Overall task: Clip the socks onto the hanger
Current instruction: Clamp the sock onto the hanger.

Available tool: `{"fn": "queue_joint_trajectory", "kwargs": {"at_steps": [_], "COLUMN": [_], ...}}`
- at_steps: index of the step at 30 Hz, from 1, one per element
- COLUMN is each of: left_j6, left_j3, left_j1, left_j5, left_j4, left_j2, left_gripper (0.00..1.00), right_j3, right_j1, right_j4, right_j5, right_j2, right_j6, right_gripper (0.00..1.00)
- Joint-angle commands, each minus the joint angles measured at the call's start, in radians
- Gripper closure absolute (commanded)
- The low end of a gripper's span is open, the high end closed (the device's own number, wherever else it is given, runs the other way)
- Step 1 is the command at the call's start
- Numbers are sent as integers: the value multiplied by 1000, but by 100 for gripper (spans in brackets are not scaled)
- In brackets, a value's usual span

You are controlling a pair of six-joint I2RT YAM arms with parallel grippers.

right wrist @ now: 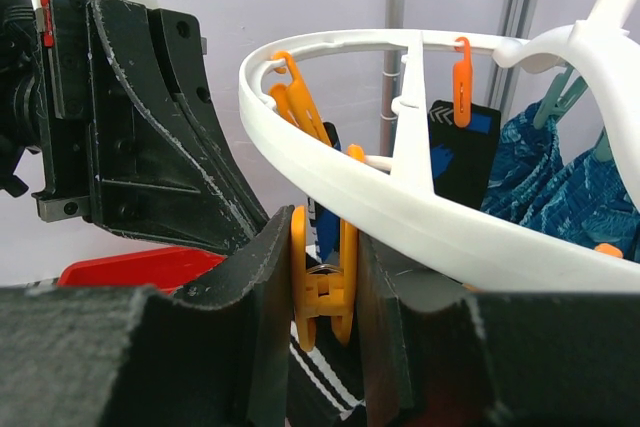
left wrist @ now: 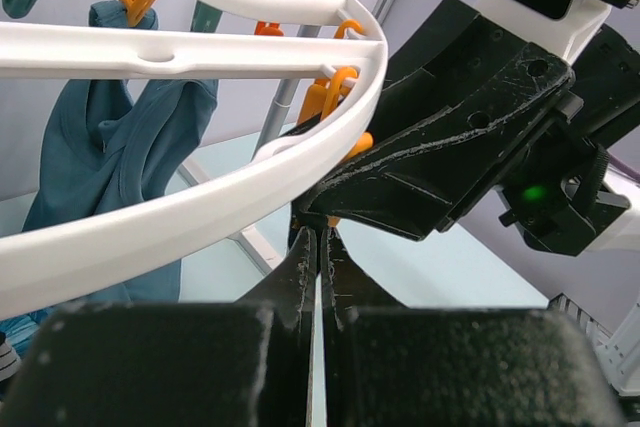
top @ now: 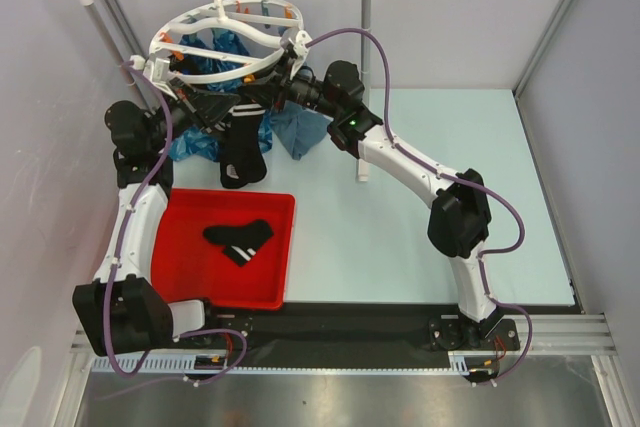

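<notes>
Right fingers (right wrist: 250,347) pinch orange clip (right wrist: 322,282) under hanger rim (right wrist: 420,217); left fingers (left wrist: 298,272) pressed together beside, perhaps on sock (top: 243,155).

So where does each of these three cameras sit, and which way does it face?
Top external: fixed above and behind, looking down on the table; left arm and right arm reach to the hanger.
Left wrist: on the left arm's wrist, looking along the shut left gripper at the hanger's rim.
Right wrist: on the right arm's wrist, looking along the right gripper, closed on an orange clip.
Shared: both wrist views show the white hanger and blue cloth.
</notes>
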Motion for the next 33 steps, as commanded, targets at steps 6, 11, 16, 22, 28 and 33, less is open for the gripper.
{"fn": "queue_joint_trajectory", "kwargs": {"at_steps": [6,11,16,22,28,33], "left_j6": [-20,4,18,56,89,99], "left_j3": [8,16,25,60,71,40], "left_j1": [10,10,10,10,9,9], "left_j5": [30,13,7,-71,-183,-229], "left_j4": [61,20,-9,-155,-342,-419], "left_j2": [2,-7,-7,-25,-94,-162], "left_gripper": [100,100,100,73,51,42], "right_j3": [6,14,17,0,-79,-177], "right_j1": [13,16,25,32,31,22], "right_j4": [17,3,-9,-89,-196,-230], "right_j5": [-34,-29,-22,23,135,153], "right_j2": [-60,-63,-71,-101,-209,-313], "right_j6": [13,5,-1,-33,-34,-10], "right_gripper": [71,47,36,20,4,0]}}
